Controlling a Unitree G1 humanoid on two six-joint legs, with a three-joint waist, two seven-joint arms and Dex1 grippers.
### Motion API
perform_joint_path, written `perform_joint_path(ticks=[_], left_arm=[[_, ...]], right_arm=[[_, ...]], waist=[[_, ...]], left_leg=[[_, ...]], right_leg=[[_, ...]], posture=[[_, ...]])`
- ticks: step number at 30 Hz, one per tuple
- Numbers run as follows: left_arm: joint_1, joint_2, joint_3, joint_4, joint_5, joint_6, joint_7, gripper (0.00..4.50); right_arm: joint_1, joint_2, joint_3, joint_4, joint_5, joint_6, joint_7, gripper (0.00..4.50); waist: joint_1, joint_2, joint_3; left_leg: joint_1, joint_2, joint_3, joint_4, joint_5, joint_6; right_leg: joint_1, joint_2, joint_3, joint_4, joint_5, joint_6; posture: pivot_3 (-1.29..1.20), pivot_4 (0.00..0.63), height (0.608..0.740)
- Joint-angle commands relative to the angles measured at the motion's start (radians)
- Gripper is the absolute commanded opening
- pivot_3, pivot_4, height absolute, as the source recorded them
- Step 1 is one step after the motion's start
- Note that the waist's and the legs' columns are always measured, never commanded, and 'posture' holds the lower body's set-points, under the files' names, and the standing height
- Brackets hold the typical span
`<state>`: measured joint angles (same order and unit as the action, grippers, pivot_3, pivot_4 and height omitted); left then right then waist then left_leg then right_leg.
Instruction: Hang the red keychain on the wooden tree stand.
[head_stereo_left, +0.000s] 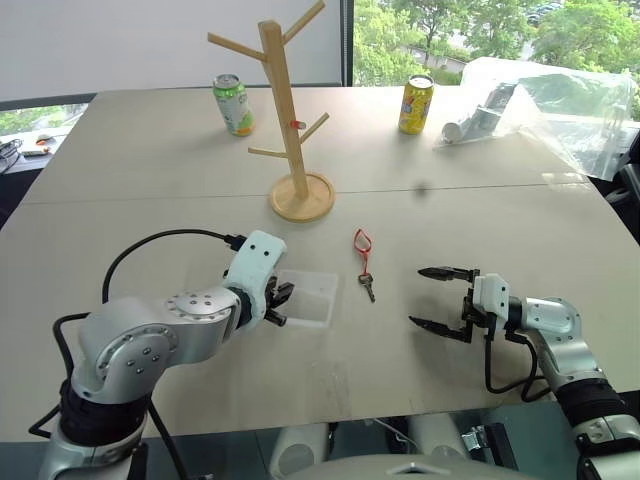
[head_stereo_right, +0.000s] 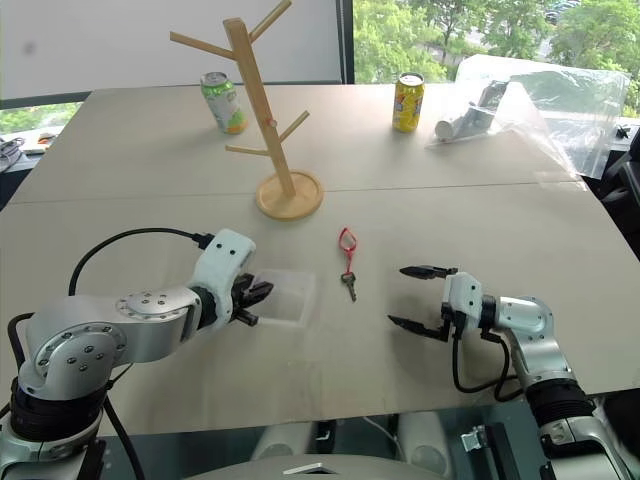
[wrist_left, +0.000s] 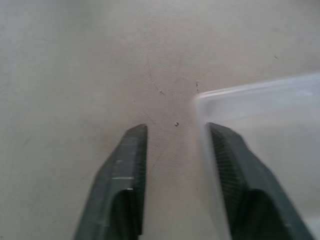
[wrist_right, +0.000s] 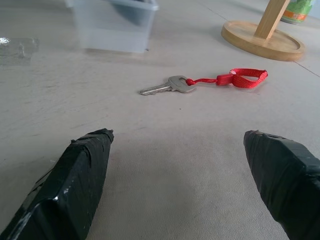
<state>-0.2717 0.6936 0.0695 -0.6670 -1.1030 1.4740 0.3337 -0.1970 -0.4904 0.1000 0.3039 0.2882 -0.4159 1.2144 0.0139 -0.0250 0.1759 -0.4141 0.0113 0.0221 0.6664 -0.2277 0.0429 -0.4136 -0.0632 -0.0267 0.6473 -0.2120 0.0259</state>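
The red keychain (head_stereo_left: 364, 262) lies flat on the table, red loop toward the wooden tree stand (head_stereo_left: 283, 110), key toward me. In the right wrist view the keychain (wrist_right: 235, 79) lies ahead of my right gripper (wrist_right: 177, 135). That right gripper (head_stereo_left: 416, 296) is open, level and empty, a hand's width to the right of the key. My left gripper (head_stereo_left: 279, 307) points down at the near left corner of a clear plastic box (head_stereo_left: 305, 297). Its jaws stand narrowly open astride the box's wall (wrist_left: 200, 107), one finger (wrist_left: 225, 155) seen through the plastic.
A green can (head_stereo_left: 233, 104) stands behind the stand on the left and a yellow can (head_stereo_left: 416, 104) on the right. A crumpled clear plastic bag (head_stereo_left: 545, 105) fills the back right corner. A tiny red speck (head_stereo_left: 295, 124) sits on the stand's pole.
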Motion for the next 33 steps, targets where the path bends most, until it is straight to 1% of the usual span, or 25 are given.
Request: perform_joint_path(ticks=[1, 5, 7, 10, 12, 15, 17, 19, 23, 26, 33], left_arm=[[-0.015, -0.014, 0.024, -0.030, 0.034, 0.018, -0.018, 0.04], [-0.034, -0.065, 0.049, -0.013, 0.068, -0.003, -0.030, 0.04], [-0.056, -0.091, 0.078, 0.022, 0.117, -0.040, -0.027, 0.04], [-0.090, -0.137, 0.148, 0.104, 0.229, -0.119, 0.005, 0.04], [-0.116, -0.183, 0.216, 0.165, 0.301, -0.181, 0.044, 0.04], [-0.178, -0.257, 0.413, 0.304, 0.433, -0.375, 0.167, 0.04], [-0.196, -0.289, 0.508, 0.357, 0.488, -0.472, 0.217, 0.04], [-0.205, -0.309, 0.574, 0.396, 0.528, -0.544, 0.247, 0.04], [-0.208, -0.355, 0.723, 0.450, 0.615, -0.745, 0.333, 0.04], [-0.207, -0.372, 0.774, 0.473, 0.642, -0.818, 0.353, 0.04], [-0.203, -0.386, 0.816, 0.510, 0.657, -0.895, 0.354, 0.04]], right_arm=[[-0.009, -0.006, -0.014, -0.023, 0.011, 0.001, -0.005, 4.50], [-0.009, -0.007, -0.014, -0.024, 0.009, 0.000, -0.009, 4.50], [-0.011, -0.007, -0.015, -0.026, 0.009, 0.002, -0.012, 4.50], [-0.014, -0.008, -0.017, -0.032, 0.011, 0.004, -0.017, 4.50], [-0.014, -0.009, -0.019, -0.039, 0.012, 0.006, -0.021, 4.50], [-0.018, -0.012, -0.024, -0.057, 0.014, 0.014, -0.036, 4.50], [-0.019, -0.013, -0.025, -0.064, 0.014, 0.019, -0.042, 4.50], [-0.019, -0.015, -0.025, -0.068, 0.014, 0.023, -0.046, 4.50], [-0.025, -0.024, -0.029, -0.073, 0.017, 0.030, -0.052, 4.50], [-0.034, -0.027, -0.029, -0.070, 0.018, 0.034, -0.053, 4.50], [-0.053, -0.025, -0.027, -0.055, 0.015, 0.036, -0.048, 4.50]], waist=[[0.000, 0.000, 0.000], [0.001, 0.000, 0.000], [0.001, 0.000, 0.000], [0.001, 0.000, 0.000], [0.001, 0.000, 0.000], [0.001, 0.000, 0.000], [-0.001, 0.000, 0.000], [-0.002, 0.000, 0.000], [0.003, -0.001, 0.000], [0.005, -0.001, 0.000], [0.005, -0.002, 0.000]], left_leg=[[0.000, 0.000, 0.000, 0.000, 0.000, 0.000], [0.000, 0.000, 0.000, 0.000, 0.000, 0.000], [0.000, 0.000, 0.000, 0.000, 0.000, 0.000], [0.000, -0.001, 0.000, 0.000, 0.000, 0.000], [0.000, 0.000, 0.000, 0.000, 0.000, 0.000], [0.000, -0.001, 0.000, 0.000, 0.000, 0.000], [0.000, 0.000, 0.000, 0.000, 0.000, 0.000], [0.000, 0.000, 0.000, 0.000, 0.000, 0.000], [-0.001, -0.001, 0.000, -0.001, 0.000, 0.000], [-0.001, -0.001, 0.000, 0.000, 0.000, 0.000], [-0.001, -0.001, 0.000, 0.000, 0.000, 0.000]], right_leg=[[0.000, 0.000, 0.000, 0.000, 0.000, 0.000], [0.000, 0.000, 0.000, 0.000, 0.000, 0.000], [0.000, 0.000, 0.000, 0.000, 0.000, 0.000], [0.000, 0.000, -0.002, 0.000, 0.000, 0.000], [0.000, 0.001, -0.003, 0.000, 0.000, 0.000], [0.000, 0.000, -0.003, -0.001, 0.000, 0.000], [0.000, 0.000, -0.003, -0.001, 0.000, 0.000], [0.000, 0.000, -0.003, -0.001, 0.002, 0.003], [0.000, -0.001, -0.003, -0.003, 0.003, 0.004], [0.001, -0.003, -0.004, -0.003, 0.003, 0.004], [0.001, -0.003, -0.006, -0.003, 0.003, 0.005]], posture=[[0.00, 0.150, 0.740], [0.00, 0.150, 0.740], [0.00, 0.150, 0.740], [0.00, 0.150, 0.740], [0.00, 0.150, 0.740], [0.00, 0.150, 0.740], [0.00, 0.150, 0.740], [0.00, 0.150, 0.740], [0.00, 0.150, 0.740], [0.00, 0.150, 0.740], [0.00, 0.150, 0.740]])
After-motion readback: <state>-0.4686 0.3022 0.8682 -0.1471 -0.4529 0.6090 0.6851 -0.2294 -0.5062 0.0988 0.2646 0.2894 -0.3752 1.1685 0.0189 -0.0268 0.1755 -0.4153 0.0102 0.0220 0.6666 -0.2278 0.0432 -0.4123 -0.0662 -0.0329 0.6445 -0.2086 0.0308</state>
